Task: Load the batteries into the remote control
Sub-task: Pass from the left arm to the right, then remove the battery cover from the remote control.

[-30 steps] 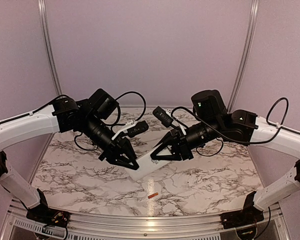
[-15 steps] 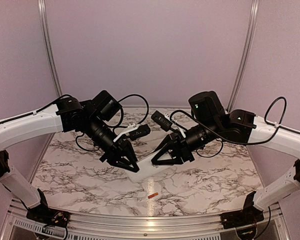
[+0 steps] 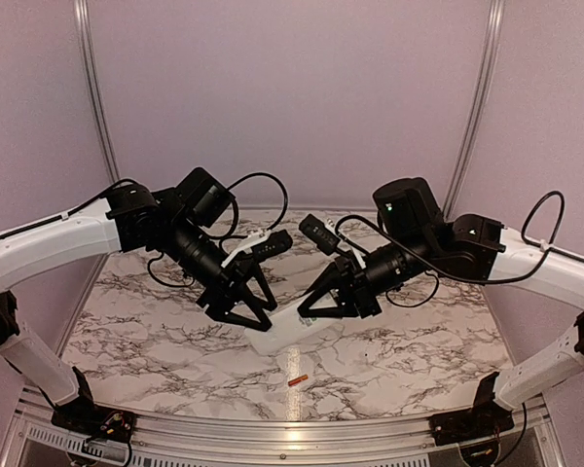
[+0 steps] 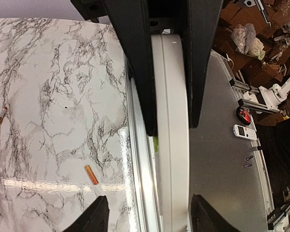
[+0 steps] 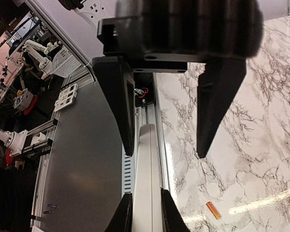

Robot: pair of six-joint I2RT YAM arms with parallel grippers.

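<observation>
While the right gripper [image 5: 144, 202] pinched one end of the white remote control [image 3: 294, 328], the left gripper [image 4: 150, 203] sat at the other end with its jaws parted. An orange battery [image 3: 297, 380] lay loose on the marble table [image 3: 419, 350] nearer the bases, apart from both arms.

table [image 3: 419, 360]: glossy marble-look | remote control [image 4: 171, 145]: smooth glossy white plastic
</observation>
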